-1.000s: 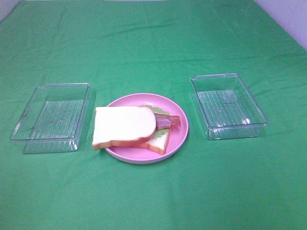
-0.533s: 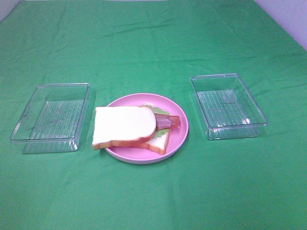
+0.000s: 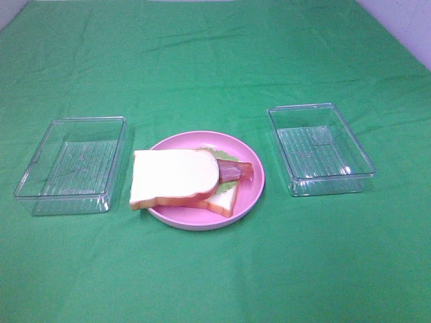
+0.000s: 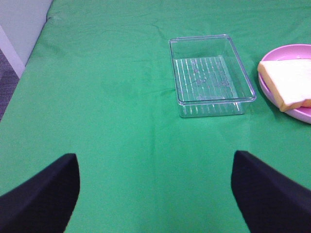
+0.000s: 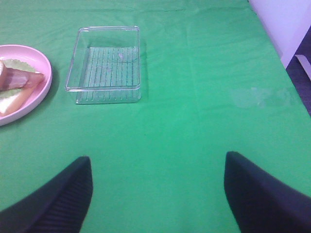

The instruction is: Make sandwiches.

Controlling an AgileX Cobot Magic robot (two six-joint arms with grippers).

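Observation:
A sandwich [image 3: 185, 178] lies on the round pink plate [image 3: 252, 188] in the middle of the table. Its top white bread slice [image 3: 172, 176] sits shifted left and overhangs the plate's rim. A red-brown bacon strip [image 3: 234, 169] and green lettuce [image 3: 229, 184] stick out at the right, over the bottom slice [image 3: 222, 200]. No ham or cheese shows. The top slice also shows in the left wrist view [image 4: 291, 82], bacon and lettuce in the right wrist view [image 5: 22, 77]. My left gripper [image 4: 155, 194] and right gripper [image 5: 155, 191] are open, empty, well back from the plate.
An empty clear plastic tray [image 3: 71, 165] stands left of the plate and another [image 3: 320, 149] to its right. They also show in the left wrist view [image 4: 209, 75] and the right wrist view [image 5: 104, 65]. Green cloth [image 3: 215, 67] covers the table.

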